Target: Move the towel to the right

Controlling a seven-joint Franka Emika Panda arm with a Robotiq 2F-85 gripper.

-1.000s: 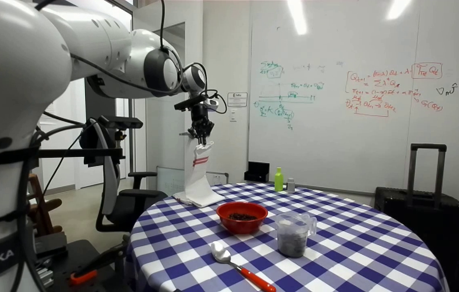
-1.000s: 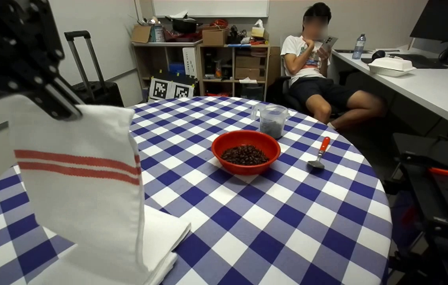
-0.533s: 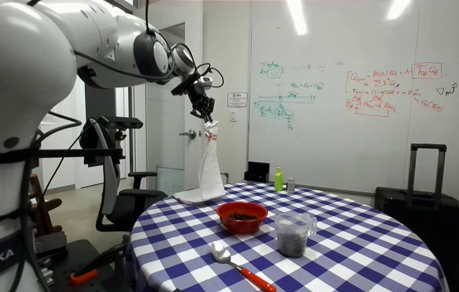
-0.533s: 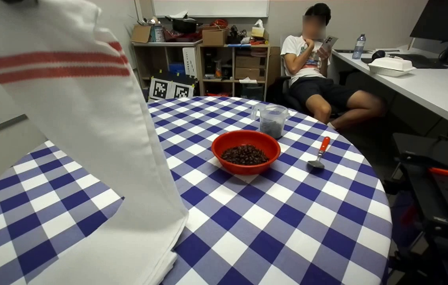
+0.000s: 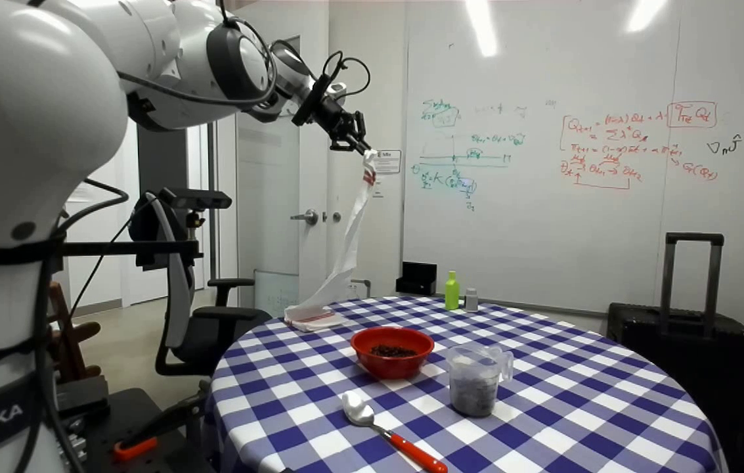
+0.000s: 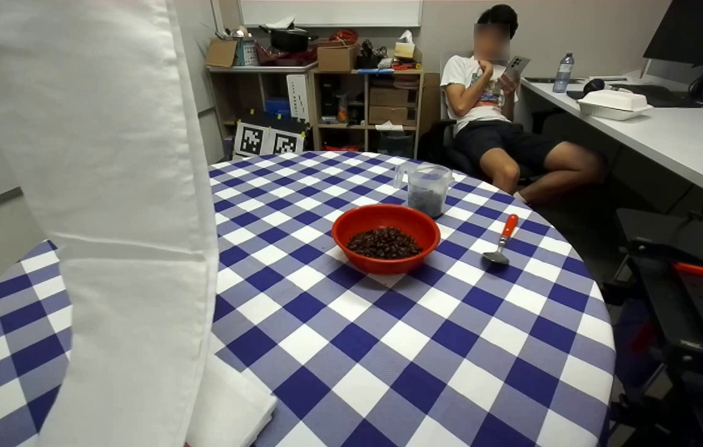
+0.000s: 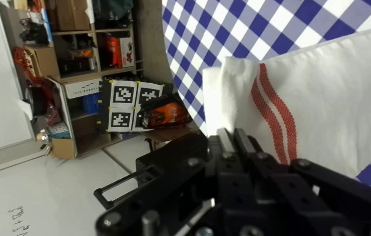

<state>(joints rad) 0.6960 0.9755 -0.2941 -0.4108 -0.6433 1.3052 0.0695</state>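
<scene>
You've got the end effector (image 7: 231, 133) clamped on the long white red-striped cloth towel (image 7: 326, 98), draped below it onto the blue-checked cloth-covered surface (image 5: 562, 381), and swinging too low could drag its loose tail into the round red bowl (image 5: 393, 368) beneath!

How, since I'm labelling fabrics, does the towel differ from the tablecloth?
Pattern: the towel is white, striped in red; the tablecloth is blue-and-white checked.
Size: the towel is much smaller than the tablecloth.
Pose: the towel is partly lifted, one end in the jaws; the tablecloth lies spread out.
Both are cloth and show white.
</scene>
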